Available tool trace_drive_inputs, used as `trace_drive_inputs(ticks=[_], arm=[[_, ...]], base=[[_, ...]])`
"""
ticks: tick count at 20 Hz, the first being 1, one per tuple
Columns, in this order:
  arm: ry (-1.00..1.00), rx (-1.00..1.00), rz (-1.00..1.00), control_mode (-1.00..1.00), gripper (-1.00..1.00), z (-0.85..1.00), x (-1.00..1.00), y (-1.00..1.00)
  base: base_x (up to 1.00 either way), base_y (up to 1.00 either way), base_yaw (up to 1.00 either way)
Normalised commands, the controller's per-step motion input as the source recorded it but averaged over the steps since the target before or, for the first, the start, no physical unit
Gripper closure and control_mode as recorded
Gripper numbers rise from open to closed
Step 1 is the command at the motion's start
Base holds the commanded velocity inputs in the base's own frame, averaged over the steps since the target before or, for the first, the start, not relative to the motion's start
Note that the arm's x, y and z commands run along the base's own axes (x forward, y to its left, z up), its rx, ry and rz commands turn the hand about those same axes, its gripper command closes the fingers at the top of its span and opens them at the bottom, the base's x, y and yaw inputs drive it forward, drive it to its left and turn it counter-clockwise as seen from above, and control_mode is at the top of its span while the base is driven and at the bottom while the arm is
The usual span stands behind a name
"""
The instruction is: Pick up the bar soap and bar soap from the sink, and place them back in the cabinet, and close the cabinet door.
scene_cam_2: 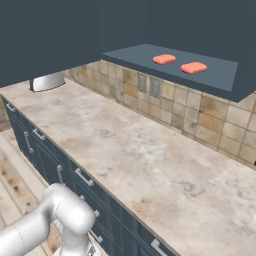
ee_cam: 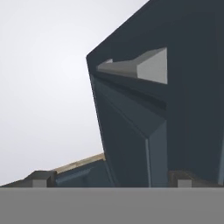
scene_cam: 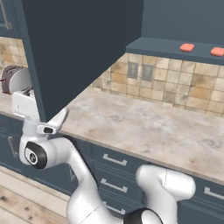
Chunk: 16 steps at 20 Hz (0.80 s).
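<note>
In the left base view, the open cabinet door (scene_cam: 83, 52) fills the upper left and centre of the frame as a wide dark blue-grey slab swung out over the surface (scene_cam: 153, 127). Below its lower corner, at the left edge, the end effector (scene_cam: 41, 114) sits up against the door's bottom edge, with the white arm curving down toward the bottom centre. Whether its fingers are spread or closed cannot be told here. At the upper right, the cabinet (scene_cam: 183, 26) stands open, and both bar soaps lie on its bottom shelf: one bar soap (scene_cam: 187, 47) and, to its right at the frame edge, the other bar soap (scene_cam: 217, 51), apart from each other. A round grey appliance (scene_cam: 14, 79) stands at the left edge on the surface.

In the right base view, the two salmon bars lie side by side, apart, on the shelf at the upper centre right, the left one (scene_cam_2: 164, 59) slightly farther back than the right one (scene_cam_2: 193, 67). The marbled surface (scene_cam_2: 125, 150) runs diagonally below.

In the hand view, the door's framed corner (ee_cam: 131, 131) rises close ahead, with its silver handle (ee_cam: 144, 65) near the top. Two dark fingertips (ee_cam: 40, 179) show at the bottom, set wide apart with nothing between them.
</note>
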Motion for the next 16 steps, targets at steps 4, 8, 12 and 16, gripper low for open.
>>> trace_drive_inputs(ticks=[4,8,12,16], arm=[[0.0,0.0,0.0,-1.0,-1.0,0.1,-0.03,-0.14],[0.0,0.0,0.0,-1.0,-1.0,0.08,-0.03,-0.11],[0.0,0.0,0.0,-1.0,-1.0,0.04,-0.07,-0.13],[0.0,0.0,0.0,-1.0,-1.0,0.02,-0.09,-0.17]], base=[[0.0,0.0,0.0],[0.0,0.0,0.0],[0.0,0.0,0.0],[0.0,0.0,0.0]])
